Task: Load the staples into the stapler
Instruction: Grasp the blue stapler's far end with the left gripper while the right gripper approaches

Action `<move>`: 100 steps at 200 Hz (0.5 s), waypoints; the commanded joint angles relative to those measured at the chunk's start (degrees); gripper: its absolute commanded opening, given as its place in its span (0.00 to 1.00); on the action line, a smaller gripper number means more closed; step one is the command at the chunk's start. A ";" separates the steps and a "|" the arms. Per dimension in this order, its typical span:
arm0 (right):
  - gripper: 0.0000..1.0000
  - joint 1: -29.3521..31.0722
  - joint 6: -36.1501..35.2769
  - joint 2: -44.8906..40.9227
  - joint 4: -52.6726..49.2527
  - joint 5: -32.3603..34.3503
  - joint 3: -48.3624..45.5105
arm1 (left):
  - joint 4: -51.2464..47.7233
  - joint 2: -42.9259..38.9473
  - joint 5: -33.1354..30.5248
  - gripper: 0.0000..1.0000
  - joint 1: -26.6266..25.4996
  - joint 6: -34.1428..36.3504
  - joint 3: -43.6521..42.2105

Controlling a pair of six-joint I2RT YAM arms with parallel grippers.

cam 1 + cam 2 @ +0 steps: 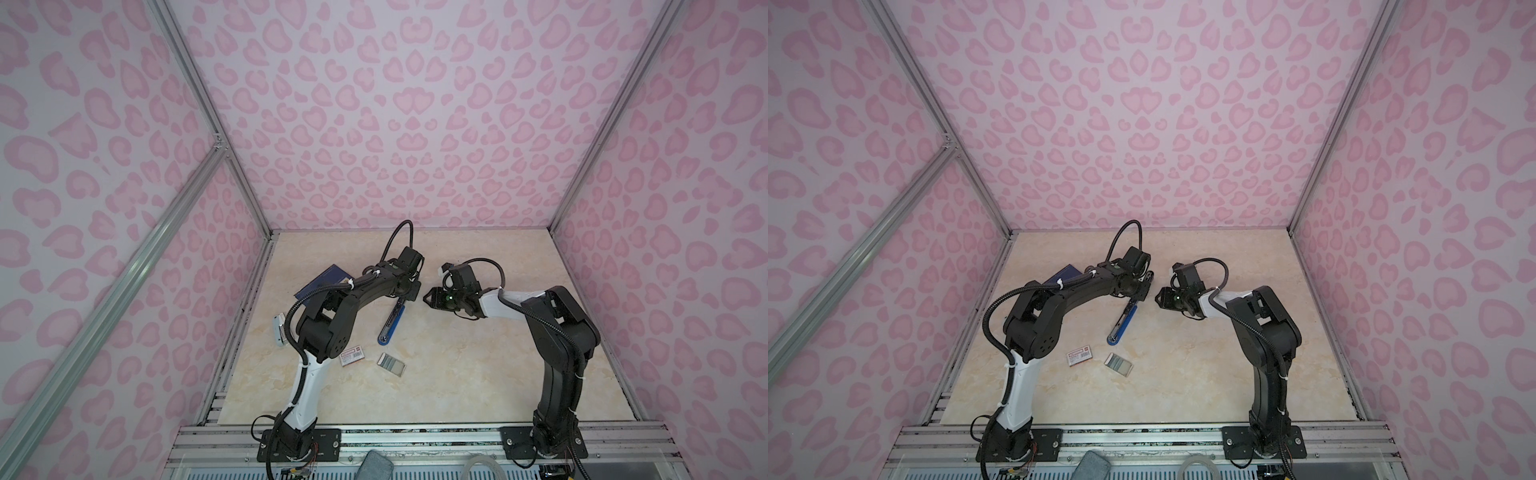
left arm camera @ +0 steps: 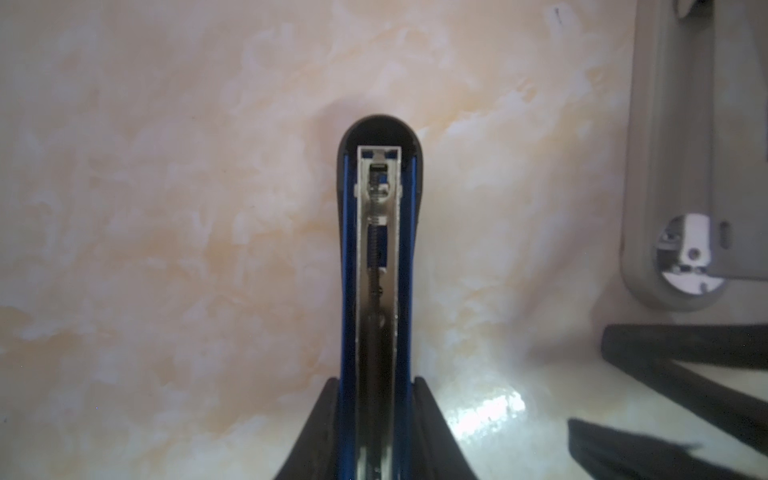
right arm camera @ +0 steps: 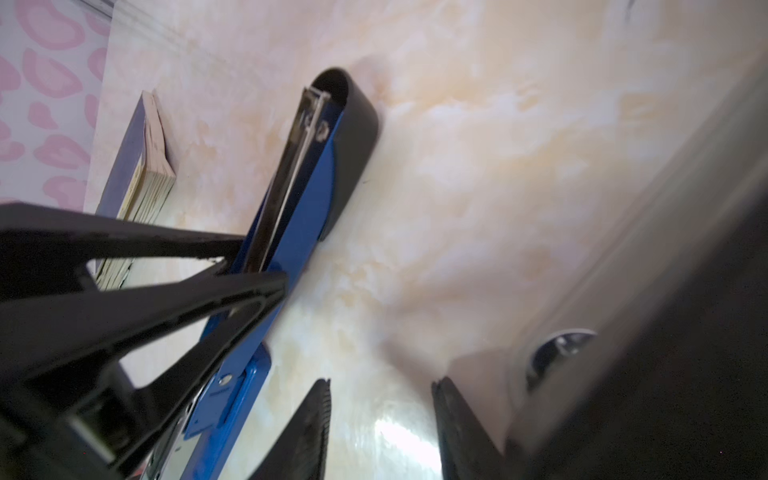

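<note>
The left gripper (image 1: 401, 304) pinches the far end of the blue stapler (image 1: 390, 324) near the middle of the marbled tabletop (image 1: 478, 353). In the left wrist view its black fingers (image 2: 328, 419) are pressed to both blue flanks. From that grip the stapler's long axis runs toward the near edge, leaning slightly left. Its silver magazine channel (image 2: 378, 249) faces up and open, with a spring showing and no strip of staples visible inside. Just past the stapler's rounded near tip, and apart from it, sits the white tray of staples (image 1: 391, 364), grey strips exposed and its length set crosswise to the stapler. The red-labelled sleeve (image 1: 352, 355) lies beside the tray on its left, close to the left arm's elbow. A dark blue booklet (image 1: 328, 282) rests toward the far left corner, partly hidden by that arm. The right gripper (image 1: 430, 297) hangs just to the right of the left one, and the right wrist view shows its jaws spread with nothing between them. The staples lie toward the near edge from both grippers, at roughly the same remove from each. With the left arm holding the stapler, the right arm looks like the one free to fetch a strip. The tray sits on the right gripper's side of the stapler's tip, so that reach back should not need to cross the stapler.
</note>
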 commanded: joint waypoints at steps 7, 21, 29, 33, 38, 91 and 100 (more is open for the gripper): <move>0.45 -1.44 1.03 1.25 -0.60 4.08 0.17 | 1.35 -2.10 1.24 0.20 -0.35 0.97 -1.91; 0.45 -2.15 1.83 1.44 0.44 3.38 0.14 | 2.44 -3.11 1.33 0.19 -0.52 0.89 -3.16; 0.46 -2.36 2.27 1.44 1.13 2.77 0.17 | 3.12 -3.67 1.29 0.19 -0.61 0.94 -3.88; 0.46 -2.38 2.37 1.44 1.52 2.48 0.22 | 3.58 -4.02 1.31 0.19 -0.62 0.93 -4.24; 0.47 -2.35 2.45 1.44 1.98 2.05 0.32 | 4.11 -4.40 1.28 0.19 -0.67 0.89 -4.68; 0.61 -2.26 10.30 1.95 14.86 -4.41 -0.67 | 8.94 -6.84 1.92 0.17 -0.79 0.19 -8.89; 0.61 -2.25 11.98 2.29 17.14 -4.87 -0.84 | 9.84 -7.30 2.20 0.17 -0.79 0.04 -9.68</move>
